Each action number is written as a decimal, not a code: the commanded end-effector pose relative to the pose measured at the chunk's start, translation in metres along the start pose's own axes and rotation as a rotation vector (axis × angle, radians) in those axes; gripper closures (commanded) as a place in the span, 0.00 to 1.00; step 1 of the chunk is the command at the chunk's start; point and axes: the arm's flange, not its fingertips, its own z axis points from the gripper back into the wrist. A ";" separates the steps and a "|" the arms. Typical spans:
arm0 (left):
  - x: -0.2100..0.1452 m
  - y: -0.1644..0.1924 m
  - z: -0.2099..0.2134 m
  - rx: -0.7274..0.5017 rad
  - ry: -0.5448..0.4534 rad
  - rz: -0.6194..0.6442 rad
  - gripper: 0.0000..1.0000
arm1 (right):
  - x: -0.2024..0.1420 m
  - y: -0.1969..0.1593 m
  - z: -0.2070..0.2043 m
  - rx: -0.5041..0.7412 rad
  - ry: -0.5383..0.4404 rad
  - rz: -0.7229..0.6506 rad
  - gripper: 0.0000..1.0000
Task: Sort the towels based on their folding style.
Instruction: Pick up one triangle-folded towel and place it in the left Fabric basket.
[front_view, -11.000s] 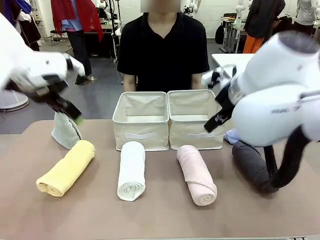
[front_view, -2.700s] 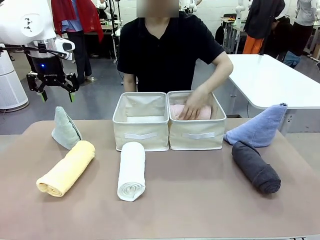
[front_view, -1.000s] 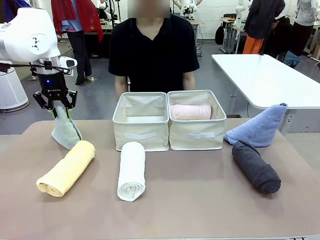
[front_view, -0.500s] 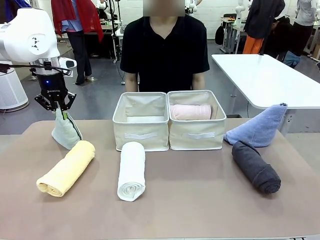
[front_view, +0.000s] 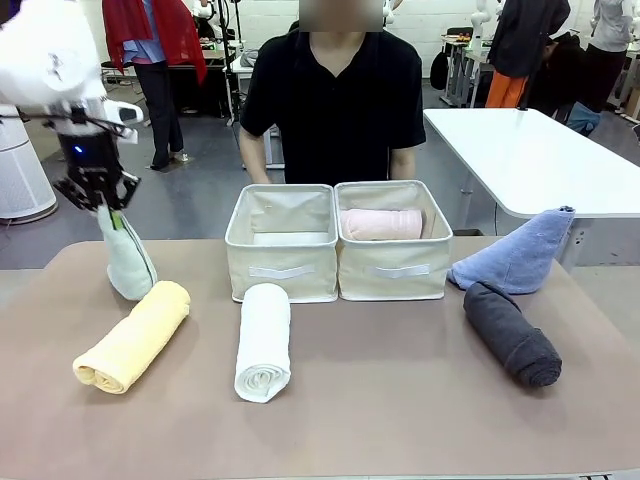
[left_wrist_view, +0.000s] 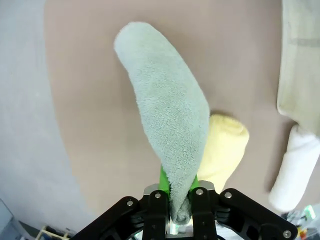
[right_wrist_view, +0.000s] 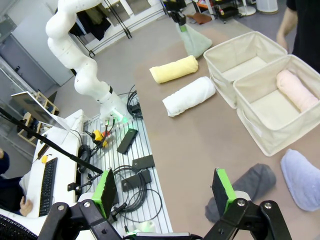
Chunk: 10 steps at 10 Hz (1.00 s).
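My left gripper is shut on the tip of the pale mint cone towel, which hangs stretched below it with its base near the table, beside the yellow roll. In the left wrist view the mint towel runs up from between the green pads. The white roll lies in front of the left basket. The pink roll lies in the right basket. The dark grey roll and periwinkle cone sit at the right. My right gripper is open, high above the table.
A person in a black shirt stands behind the two cream baskets, hands down. A white table stands at the back right. Cables and equipment lie on a white metal rack beside the table.
My left gripper has closed on the mint towel's tip and risen, pulling the towel taller and upright. The pink roll has gone from the table into the right basket; the towels other than these two have not moved.
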 end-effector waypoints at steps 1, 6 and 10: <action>-0.046 0.035 0.095 -0.003 -0.022 -0.180 0.87 | 0.000 -0.001 -0.001 0.015 -0.030 0.019 0.00; -0.148 0.083 0.239 -0.014 0.045 -0.431 0.87 | 0.000 -0.001 -0.001 0.015 -0.030 0.019 0.00; -0.146 0.062 0.214 -0.032 0.087 -0.558 0.85 | 0.000 -0.001 -0.001 0.015 -0.030 0.019 0.00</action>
